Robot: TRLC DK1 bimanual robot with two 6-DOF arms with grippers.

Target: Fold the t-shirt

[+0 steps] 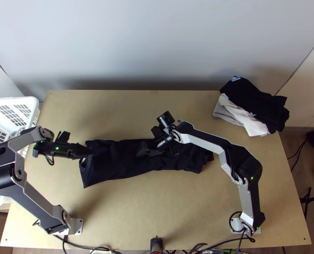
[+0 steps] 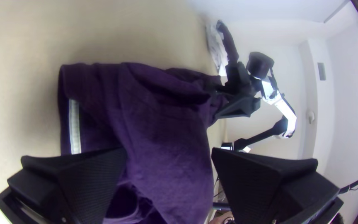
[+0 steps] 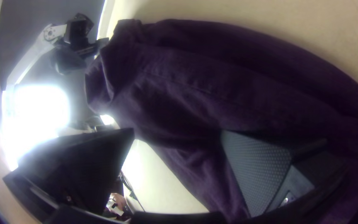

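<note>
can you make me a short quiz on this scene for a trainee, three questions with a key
1. True or false: the left gripper and the right gripper both have their jaws open.

2. What lies on top of the clothes pile?
A) a white garment
B) a black garment
C) a basket

3. Fill the gap: in the top view, the dark t-shirt lies in a long band running from left to ____ across the table.

Key: 1 true; 2 B; 3 right
</note>
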